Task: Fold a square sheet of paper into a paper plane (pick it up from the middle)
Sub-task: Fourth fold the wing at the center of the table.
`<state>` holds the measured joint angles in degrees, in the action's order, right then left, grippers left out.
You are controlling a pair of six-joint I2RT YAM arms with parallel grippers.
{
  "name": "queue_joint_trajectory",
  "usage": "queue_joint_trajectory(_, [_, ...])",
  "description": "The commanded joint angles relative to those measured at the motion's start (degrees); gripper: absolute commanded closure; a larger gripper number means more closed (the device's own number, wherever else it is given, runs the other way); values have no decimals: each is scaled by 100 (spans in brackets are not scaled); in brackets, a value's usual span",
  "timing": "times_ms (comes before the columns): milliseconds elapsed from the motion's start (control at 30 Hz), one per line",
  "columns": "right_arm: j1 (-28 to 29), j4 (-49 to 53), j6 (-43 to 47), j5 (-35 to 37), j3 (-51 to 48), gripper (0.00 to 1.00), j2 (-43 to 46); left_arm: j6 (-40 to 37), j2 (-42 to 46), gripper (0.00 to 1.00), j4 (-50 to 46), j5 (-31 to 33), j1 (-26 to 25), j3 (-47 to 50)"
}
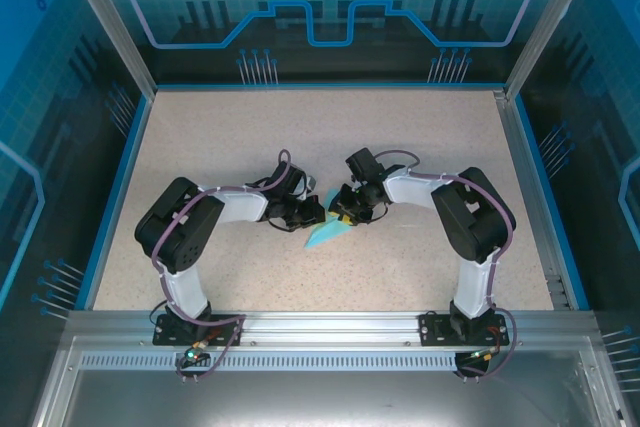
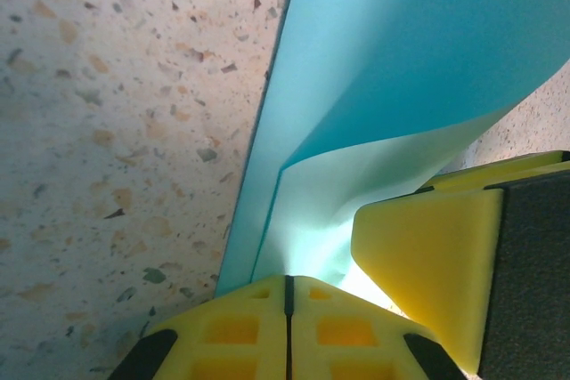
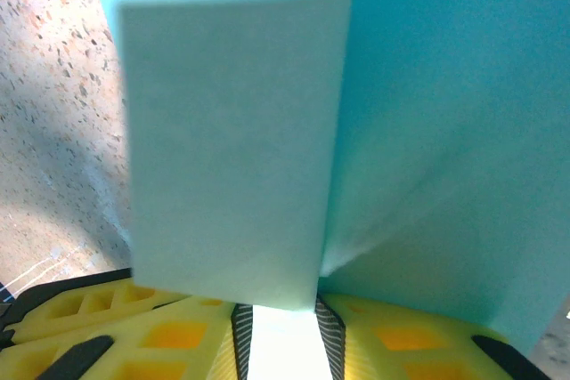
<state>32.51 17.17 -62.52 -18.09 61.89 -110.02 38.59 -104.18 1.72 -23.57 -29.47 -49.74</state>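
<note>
Closest in the left wrist view, the left hand [image 2: 287,295] is closed, its yellow fingers meeting in a thin seam where the near edge of the square sheet of paper [image 2: 401,86] appears to be pinched. Just to its right sits one yellow finger [image 2: 427,246] of the right hand [image 3: 283,331], whose jaws stand parted in its own view, with a curled flap of paper loose in the gap rather than clamped. Beyond both hands the sheet bends over on itself, rounded and uncreased, over the speckled tabletop [image 2: 116,131]. With one hand alone gripping, the springy flap could unroll or slide, so a crease pressed next might land crooked. A tug from the closed hand could also crumple or tear the thin edge. Some of the sheet's corners are cut off or hidden behind the fingers, so edge alignment cannot be judged, and from overhead the arms cover most of the paper.
</note>
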Motion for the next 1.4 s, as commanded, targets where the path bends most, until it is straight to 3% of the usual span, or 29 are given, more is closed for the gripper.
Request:
queue_joint_trajectory(0, [-5, 841, 86, 795, -489, 68, -899, -132, -16, 94, -368, 239, -16, -57])
queue_joint_trajectory(200, [-34, 565, 341, 540, -409, 68, -439, -211, -144, 97, -569, 255, -23, -50])
queue_joint_trajectory(433, [-160, 194, 1061, 589, -527, 63, 1059, -334, -252, 98, -770, 274, -18, -19])
queue_joint_trajectory(567, [-158, 22, 1505, 530, -618, 69, 1389, -343, -311, 99, -799, 266, -21, -19])
queue_joint_trajectory(733, [-16, -439, 1744, 209, -698, 83, 1256, -345, -341, 99, -835, 274, -15, -11])
queue_joint_trajectory(900, [76, -708, 1802, 72, -622, 90, 931, -343, -356, 100, -910, 318, -19, -38])
queue_joint_trajectory(1367, [111, -1304, 1868, -259, -546, 93, 203, -348, -425, 100, -1025, 327, -23, -67])
